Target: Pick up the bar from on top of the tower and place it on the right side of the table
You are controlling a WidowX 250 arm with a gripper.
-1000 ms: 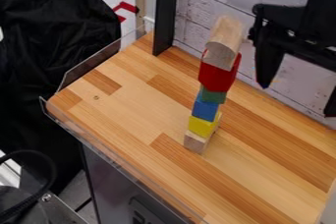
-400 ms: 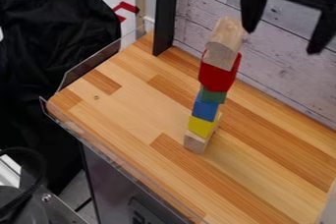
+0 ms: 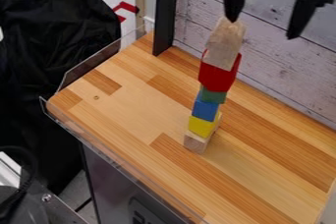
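Topping the tower (image 3: 213, 88): the bar (image 3: 224, 43), pale wood, resting on the red block (image 3: 218, 74). I count the pickup as undone.

Gripper (image 3: 261, 29): above the tower's top, jaws spread wide with nothing pinched. One jaw's tip overlaps the bar's upper end from where I watch; I can't tell whether they touch.

Lower blocks: green (image 3: 212, 94), blue (image 3: 205, 111), yellow (image 3: 201, 125) and plain wood (image 3: 195, 142), stacked upright beneath the red one. I'd want all of these left standing.

Progress: positioning, by my reading; the arm is near its target, but the grasp, lift, carry and release all remain.

Next for the bar: I'd bring it between the jaws, then close gently and raise it clear before going sideways. A nudge could topple the stack.

Right side of the table (image 3: 277, 161): bare wood where I'd set the bar down, well apart from the tower's foot. Placement remains to be done.
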